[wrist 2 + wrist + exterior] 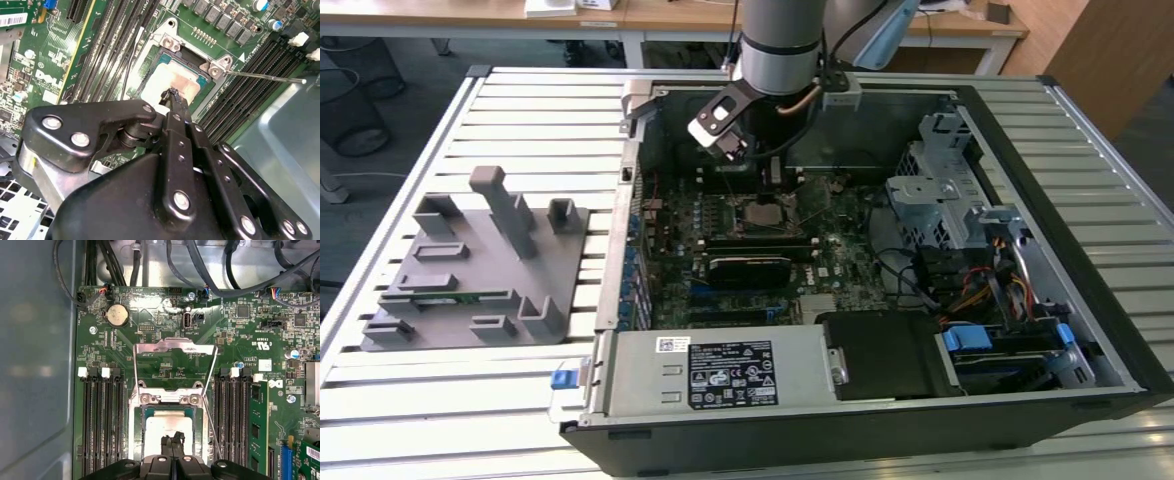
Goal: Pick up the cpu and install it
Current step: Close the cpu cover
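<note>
The cpu [167, 424], a pale silver square, lies flat in the motherboard socket [136, 432], whose metal load plate [175, 352] stands hinged open. It also shows as the cpu [176, 80] in the second wrist view and cpu [765, 213] in the exterior view. My gripper [172, 438] hangs straight over it with its two black fingers pressed together, shut. Their tips are at or just above the chip's top near its edge. In the second wrist view the gripper [172, 95] covers part of the chip. The gripper [774, 182] is inside the open computer case.
Black memory slots [100, 425] flank the socket on both sides. The thin socket lever [265, 76] sticks out sideways. Cables [210, 275] cross the case wall. A grey fixture tray [474, 265] with a green memory stick [460, 296] sits at the exterior view's left. The drive cage [947, 190] stands on the right.
</note>
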